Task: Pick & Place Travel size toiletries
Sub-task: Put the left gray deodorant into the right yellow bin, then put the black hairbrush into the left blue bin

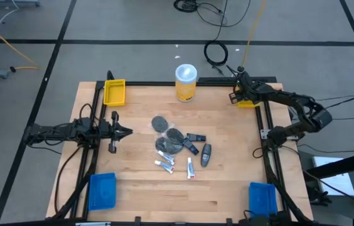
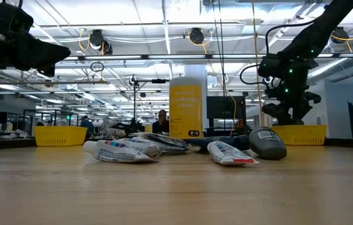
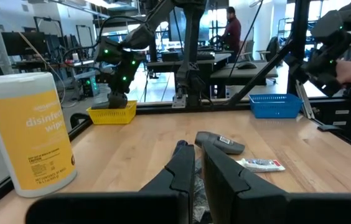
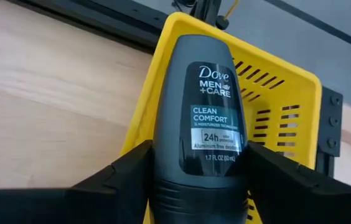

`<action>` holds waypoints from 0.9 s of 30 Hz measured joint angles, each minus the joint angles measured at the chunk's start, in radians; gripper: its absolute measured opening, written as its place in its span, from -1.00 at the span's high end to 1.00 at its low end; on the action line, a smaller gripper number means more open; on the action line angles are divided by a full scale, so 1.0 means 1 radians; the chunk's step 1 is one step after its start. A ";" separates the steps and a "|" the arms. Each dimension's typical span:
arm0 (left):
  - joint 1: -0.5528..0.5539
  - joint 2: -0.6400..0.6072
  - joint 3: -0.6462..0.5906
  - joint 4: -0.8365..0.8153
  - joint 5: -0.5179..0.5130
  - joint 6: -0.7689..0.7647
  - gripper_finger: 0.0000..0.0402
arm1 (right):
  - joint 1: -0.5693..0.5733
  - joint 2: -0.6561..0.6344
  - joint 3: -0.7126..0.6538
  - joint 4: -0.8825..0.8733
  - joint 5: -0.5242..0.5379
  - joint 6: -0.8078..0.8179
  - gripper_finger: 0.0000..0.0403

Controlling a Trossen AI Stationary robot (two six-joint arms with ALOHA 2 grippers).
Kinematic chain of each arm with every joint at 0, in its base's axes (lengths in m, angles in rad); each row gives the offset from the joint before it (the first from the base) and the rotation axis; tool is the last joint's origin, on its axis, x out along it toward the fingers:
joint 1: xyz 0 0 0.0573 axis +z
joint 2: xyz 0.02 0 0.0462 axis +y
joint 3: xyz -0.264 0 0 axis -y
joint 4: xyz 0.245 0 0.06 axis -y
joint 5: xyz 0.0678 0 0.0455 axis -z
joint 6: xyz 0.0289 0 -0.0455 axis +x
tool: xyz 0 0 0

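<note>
Several travel size toiletries [image 1: 177, 147] lie in a loose pile mid-table: white tubes [image 2: 230, 153], wrapped dark discs [image 1: 159, 123] and dark grey oblong pieces [image 1: 206, 154]. My right gripper [image 1: 235, 95] hangs over the yellow bin [image 4: 287, 106] at the table's far right corner, shut on one dark grey deodorant bottle [image 4: 206, 112]. My left gripper [image 1: 127, 132] waits shut at the table's left side, level, pointing toward the pile and touching nothing. My right gripper pinches the deodorant bottle's two sides [image 4: 163, 168] between its two fingers [image 4: 126, 177], at the end nearer the wrist. The bottle lies along the fingers, its rounded end sticking out ahead. The fingers slant downward. The bottle is lifted clear, above the yellow bin's rim.
A big yellow canister with a white lid [image 1: 186, 81] stands at the far edge, centre. A second yellow bin [image 1: 114, 92] sits at the far left corner; blue bins sit at the near left [image 1: 101, 190] and near right [image 1: 262, 198]. Bare wood lies along the near edge.
</note>
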State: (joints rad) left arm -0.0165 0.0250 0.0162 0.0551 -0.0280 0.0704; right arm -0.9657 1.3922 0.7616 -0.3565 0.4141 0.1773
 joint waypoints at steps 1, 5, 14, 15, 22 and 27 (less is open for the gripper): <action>0.000 0.000 0.000 0.000 0.000 0.000 0.84 | 0.000 0.000 0.000 0.000 0.000 -0.003 -0.12; 0.000 0.000 0.000 0.000 0.000 0.000 0.84 | 0.000 0.000 0.000 0.002 0.000 -0.003 -0.20; 0.000 0.000 0.000 0.000 0.000 0.000 0.84 | 0.000 -0.012 0.000 0.038 0.003 -0.044 -0.23; 0.000 0.000 0.000 0.000 0.000 0.000 0.84 | 0.001 -0.026 0.000 0.043 0.004 -0.055 -0.23; 0.000 0.000 0.000 0.000 0.000 0.000 0.84 | 0.115 -0.236 -0.002 0.035 -0.045 -0.089 -0.23; 0.000 0.000 0.000 0.000 0.000 0.000 0.84 | 0.326 -0.406 -0.088 0.143 -0.234 -0.092 -0.24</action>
State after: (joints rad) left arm -0.0162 0.0250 0.0162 0.0555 -0.0284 0.0704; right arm -0.6399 0.9867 0.6739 -0.2138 0.1798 0.0849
